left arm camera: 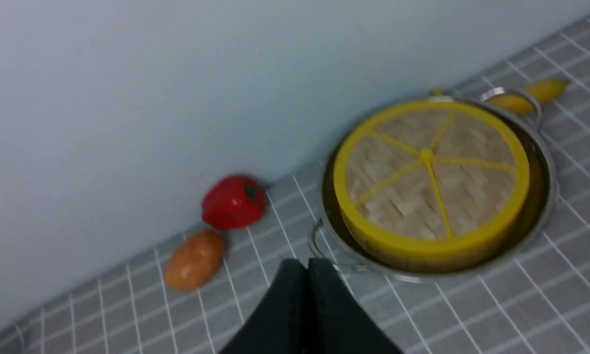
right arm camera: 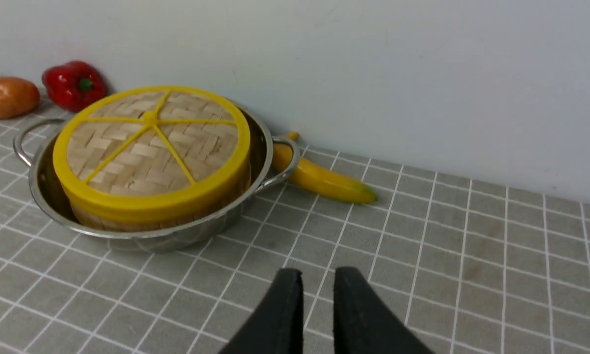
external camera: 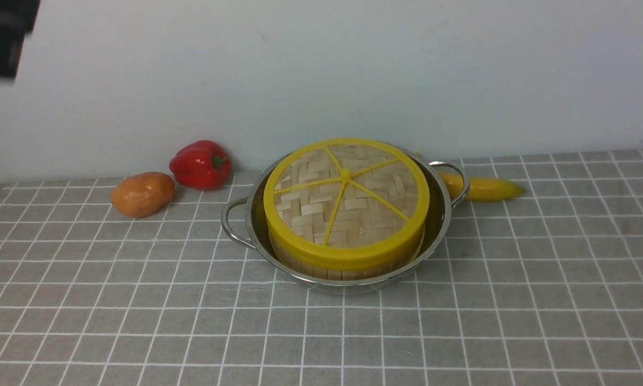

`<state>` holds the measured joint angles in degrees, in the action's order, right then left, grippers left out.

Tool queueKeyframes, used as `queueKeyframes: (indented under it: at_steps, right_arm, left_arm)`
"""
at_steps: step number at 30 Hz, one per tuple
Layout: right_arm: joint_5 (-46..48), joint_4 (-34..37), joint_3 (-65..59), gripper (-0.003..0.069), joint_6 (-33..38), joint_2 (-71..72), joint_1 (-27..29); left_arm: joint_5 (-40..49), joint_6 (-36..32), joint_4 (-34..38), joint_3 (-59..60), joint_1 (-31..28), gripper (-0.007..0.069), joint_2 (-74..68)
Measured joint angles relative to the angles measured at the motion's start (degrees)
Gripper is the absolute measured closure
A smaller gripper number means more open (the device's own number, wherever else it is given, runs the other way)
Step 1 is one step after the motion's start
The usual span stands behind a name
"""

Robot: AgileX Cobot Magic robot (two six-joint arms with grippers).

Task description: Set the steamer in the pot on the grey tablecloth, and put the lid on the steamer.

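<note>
Front view: neither gripper appears; only a dark blurred shape (external camera: 2,37) sits in the upper left corner, unidentifiable. The wrist views supply what is missing. Left gripper (left arm camera: 307,275): fingers pressed together, holding nothing, above the cloth (external camera: 514,300) near the pot's handle. Right gripper (right arm camera: 317,290): fingers close but with a narrow gap between them, holding nothing, above bare cloth, apart from the pot.

Pot (external camera: 439,214) stands on the cloth toward the desk's far edge, near the wall, about midway between left and right edges. Inside it sits the steamer (external camera: 348,271), its wooden wall showing below the lid (external camera: 348,198), which lies flat on top and covers it.

Outside the pot: pepper (external camera: 200,163) and an orange vegetable (external camera: 141,194) toward the far left; banana (external camera: 485,187) behind the pot's right handle, against it.
</note>
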<state>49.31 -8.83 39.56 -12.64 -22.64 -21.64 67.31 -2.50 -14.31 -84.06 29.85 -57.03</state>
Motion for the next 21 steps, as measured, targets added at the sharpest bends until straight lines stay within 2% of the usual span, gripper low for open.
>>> queueKeyframes:
  at_steps: [4, 10, 21]
  right_arm:
    - [-0.26, 0.36, -5.38, 0.0531, -0.25, 1.56, 0.00]
    - [0.39, 5.81, -8.17, 0.0515, -0.59, 1.56, 0.00]
    - [0.28, 16.29, -8.17, 0.0475, -0.59, 1.56, 0.00]
  left_arm:
    - [-6.26, 1.16, 2.21, 17.67, 0.00, 0.0644, 11.54]
    - [-11.33, 4.66, 4.55, 30.99, 0.00, 0.0634, 22.49]
    - [-11.96, 7.49, 8.36, 32.39, 0.00, 0.0613, 27.40]
